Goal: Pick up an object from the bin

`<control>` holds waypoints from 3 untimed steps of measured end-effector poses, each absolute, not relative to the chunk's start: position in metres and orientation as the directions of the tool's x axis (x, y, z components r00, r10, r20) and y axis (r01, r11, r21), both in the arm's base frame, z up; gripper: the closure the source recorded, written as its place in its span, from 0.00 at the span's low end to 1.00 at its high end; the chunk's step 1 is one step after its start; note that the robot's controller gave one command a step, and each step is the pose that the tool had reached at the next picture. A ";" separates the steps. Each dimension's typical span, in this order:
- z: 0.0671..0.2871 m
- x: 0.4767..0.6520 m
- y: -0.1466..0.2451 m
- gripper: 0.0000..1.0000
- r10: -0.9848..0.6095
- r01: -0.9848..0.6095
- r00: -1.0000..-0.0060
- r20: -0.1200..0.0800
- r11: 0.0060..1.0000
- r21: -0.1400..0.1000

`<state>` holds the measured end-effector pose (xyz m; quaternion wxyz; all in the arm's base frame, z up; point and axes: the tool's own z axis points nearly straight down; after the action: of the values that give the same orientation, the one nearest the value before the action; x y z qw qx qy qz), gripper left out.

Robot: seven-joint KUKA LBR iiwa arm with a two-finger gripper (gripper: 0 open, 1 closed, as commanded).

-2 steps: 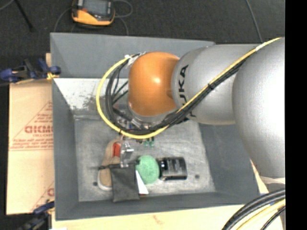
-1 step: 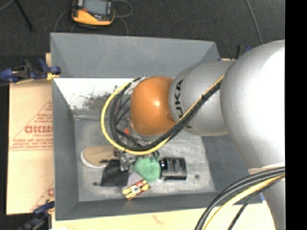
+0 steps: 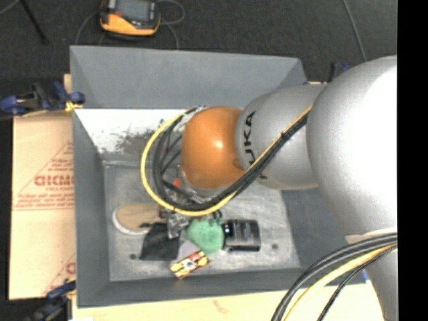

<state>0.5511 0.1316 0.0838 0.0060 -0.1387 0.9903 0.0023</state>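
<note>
My gripper (image 3: 175,222) hangs low over the bin floor, mostly hidden under the arm's wrist. It sits among three things. A tan oval piece with a white rim (image 3: 132,217) lies just to its left. Just below it rests a flat black piece (image 3: 159,245). To its lower right lies a green rounded lump (image 3: 206,235). Whether the gripper touches any of them is hidden.
A black boxy device (image 3: 243,236) lies right of the green lump. A small yellow and red item (image 3: 189,264) rests near the bin's front wall. The arm and its cables cover the middle and back right of the bin.
</note>
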 end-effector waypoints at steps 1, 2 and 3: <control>0.128 0.552 0.127 1.00 -0.270 -0.270 -0.963 0.004 0.963 0.001; 0.167 0.546 0.124 1.00 -0.260 -0.260 -0.966 -0.003 0.966 0.000; 0.173 0.555 0.132 1.00 -0.264 -0.264 -0.964 -0.003 0.964 -0.001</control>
<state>0.5553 0.1316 0.1735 0.0014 -0.1334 0.9911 -0.0001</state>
